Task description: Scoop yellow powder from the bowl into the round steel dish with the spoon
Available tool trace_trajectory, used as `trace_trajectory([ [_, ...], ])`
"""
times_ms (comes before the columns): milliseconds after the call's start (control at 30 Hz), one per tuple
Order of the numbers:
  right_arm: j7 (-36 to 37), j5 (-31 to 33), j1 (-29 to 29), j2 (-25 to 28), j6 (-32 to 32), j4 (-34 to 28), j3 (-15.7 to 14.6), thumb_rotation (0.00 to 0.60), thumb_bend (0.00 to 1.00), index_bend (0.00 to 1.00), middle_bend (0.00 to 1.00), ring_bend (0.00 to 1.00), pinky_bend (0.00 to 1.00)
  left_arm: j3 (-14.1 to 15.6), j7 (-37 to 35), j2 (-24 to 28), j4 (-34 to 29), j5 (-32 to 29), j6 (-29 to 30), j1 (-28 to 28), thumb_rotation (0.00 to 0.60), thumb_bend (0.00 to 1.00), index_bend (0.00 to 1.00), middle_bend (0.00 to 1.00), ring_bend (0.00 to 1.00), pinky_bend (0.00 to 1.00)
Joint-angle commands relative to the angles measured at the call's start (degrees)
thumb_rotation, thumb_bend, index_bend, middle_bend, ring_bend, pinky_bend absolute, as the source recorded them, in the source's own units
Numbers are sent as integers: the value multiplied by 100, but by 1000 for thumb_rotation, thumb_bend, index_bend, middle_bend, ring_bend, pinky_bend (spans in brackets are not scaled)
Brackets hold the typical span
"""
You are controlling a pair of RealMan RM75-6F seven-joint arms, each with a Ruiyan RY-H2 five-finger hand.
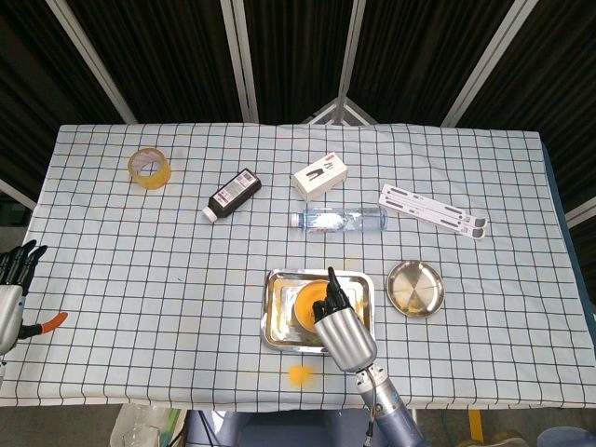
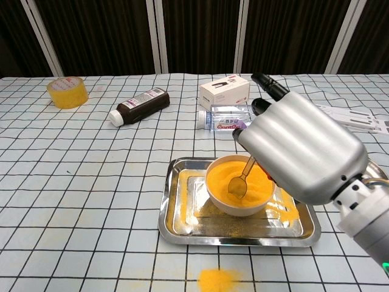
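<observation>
Fingers of right hand curled around the spoon handle, grasping it; black fingertips stick up above the silver knuckle shell. Spoon runs down and left out from under the hand, bowl end resting in the yellow powder, near the middle of the heap. Spoon is thin, clear plastic, its scoop dusted yellow. Powder fills a pale round bowl nearly to the rim, surface lumpy. Bowl sits in a rectangular steel tray with yellow powder smeared along its left channel and scattered at right. In the head view the right hand covers only the right part of bowl and tray. Small spill of yellow powder on the counter just in front of the tray. Round steel dish sits on the checked cloth just right of the tray, apart from it, inside looks bare and shiny.

Farther back: clear water bottle lying on its side, white box, dark brown bottle lying down, yellow tape roll, white printed strip.

Left hand at far left counter edge in the head view, fingers spread apart, holding nothing.
</observation>
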Motion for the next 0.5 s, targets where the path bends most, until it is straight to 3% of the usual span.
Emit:
trace_trajectory([
  [33,57,32,-35,-45,3,103,15,600,635,670,618,288,0,-2,3,1,-2,-9,-4,0,600,0,0,0,0,0],
  [500,382,52,-84,-14,73,652,192,600,644,673,621,288,0,-6,13,-5,0,-19,-10,-4,600,0,0,0,0,0],
])
